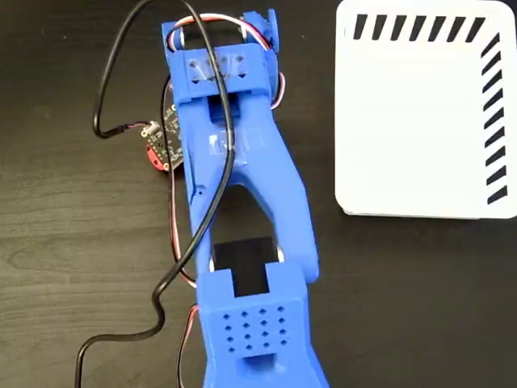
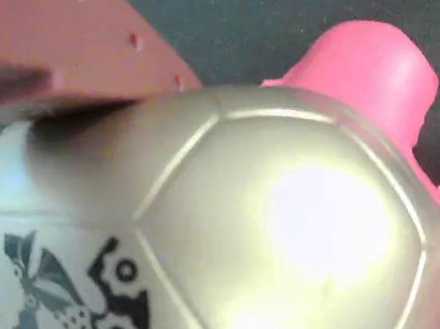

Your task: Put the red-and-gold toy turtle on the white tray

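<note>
**Inspector:** On the left of the fixed view, the blue arm (image 1: 238,202) lies over the dark table (image 1: 73,226) and covers whatever sits beneath its head. The red-and-gold toy turtle (image 2: 213,237) cannot be identified there. A small red shape shows at the arm's left edge, too small to name.

**Assistant:** And the wrist view?

**Inspector:** The gold shell fills it, black print at lower left, a coral-red limb or head at upper right. One tool finger (image 2: 69,46) lies along the top left of the shell, apparently touching it. The opposing finger is out of frame, so I cannot tell whether the tool (image 2: 69,111) is clamped on the turtle or merely resting against it.

**Assistant:** Where does the turtle stand relative to the white tray (image 1: 420,113)?

**Inspector:** Under the tool, well apart from the tray, which sits at upper right with nothing on it.

**Assistant:** Advice for the step?

**Inspector:** In my judgement the grasp is the step in hand. The dome is smooth and rounded — a high pinch may slip. Seat the fingers low on the shell's sides, close firmly, confirm hold, then lift clear of the table before swinging towards the tray.

**Assistant:** Anything else obscured?

**Inspector:** The tray's right edge is cut off, and so is the arm's base.
</note>
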Robot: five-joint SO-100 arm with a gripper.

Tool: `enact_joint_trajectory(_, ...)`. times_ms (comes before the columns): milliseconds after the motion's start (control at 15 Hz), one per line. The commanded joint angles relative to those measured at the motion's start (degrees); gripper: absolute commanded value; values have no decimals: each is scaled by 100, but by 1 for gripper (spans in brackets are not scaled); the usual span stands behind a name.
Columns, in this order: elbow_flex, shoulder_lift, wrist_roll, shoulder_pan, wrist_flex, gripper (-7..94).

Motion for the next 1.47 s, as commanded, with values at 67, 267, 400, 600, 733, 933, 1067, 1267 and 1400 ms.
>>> enact_joint_trajectory(67, -44, 264, 9, 114, 18, 0)
enact_joint_trajectory(267, -79, 677, 237, 105, 44, 0)
enact_joint_trajectory(400, -316, 1195, 281, 44, 316, 0)
enact_joint_trajectory(600, -940, 1881, 229, -18, 1063, 0)
enact_joint_trajectory(733, -1292, 2294, 229, -9, 1380, 0)
enact_joint_trajectory(933, -1450, 2514, 237, 62, 1591, 0)
enact_joint_trajectory(1067, -1274, 2769, 308, 132, 1600, 0)
enact_joint_trajectory(1267, -1195, 2927, 308, 237, 1600, 0)
enact_joint_trajectory(1400, -1187, 2918, 387, 545, 1582, 0)
